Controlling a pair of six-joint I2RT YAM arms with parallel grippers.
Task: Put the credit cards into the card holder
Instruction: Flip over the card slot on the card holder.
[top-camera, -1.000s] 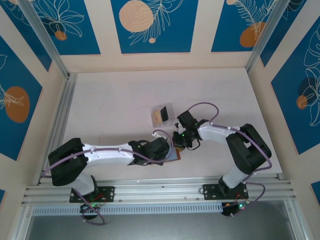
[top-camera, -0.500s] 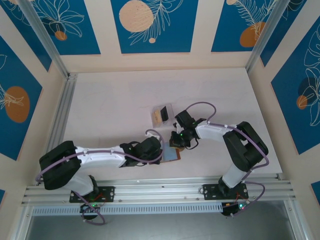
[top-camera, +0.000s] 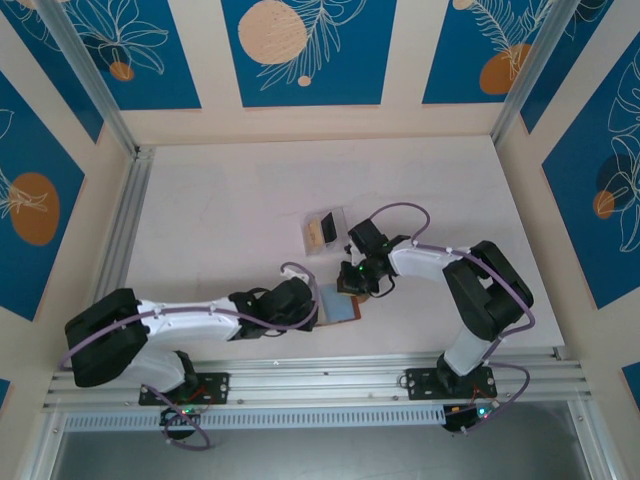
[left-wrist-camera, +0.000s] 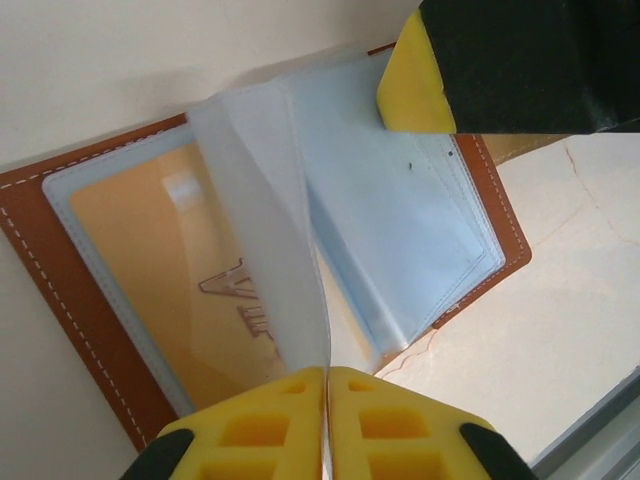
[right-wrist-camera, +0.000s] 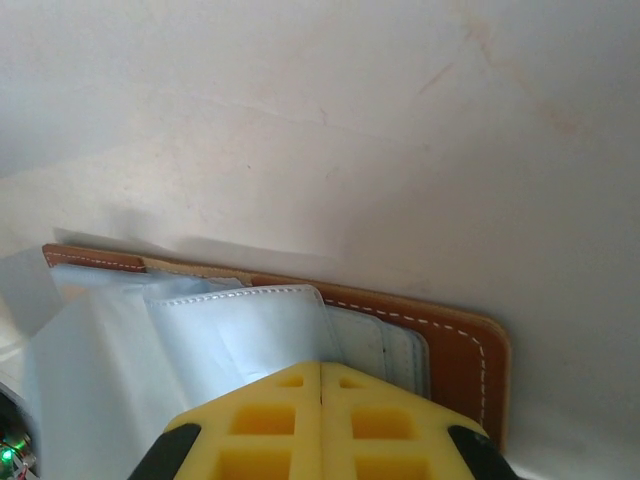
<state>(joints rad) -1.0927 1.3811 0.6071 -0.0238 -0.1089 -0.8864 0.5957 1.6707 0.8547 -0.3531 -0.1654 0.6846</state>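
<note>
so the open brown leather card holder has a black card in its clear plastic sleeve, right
No, not black: the thin rectangular card in the clear plastic sleeve of the open brown leather card holder is tan-yellow, as the left wrist view shows.

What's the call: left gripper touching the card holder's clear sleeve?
Touching. Left wrist view: left gripper pinches a clear sleeve of the card holder between its fingers.

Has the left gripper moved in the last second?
Yes. In the top view the left gripper has slid left, away from the clear box, exposing more of the open card holder.
</note>
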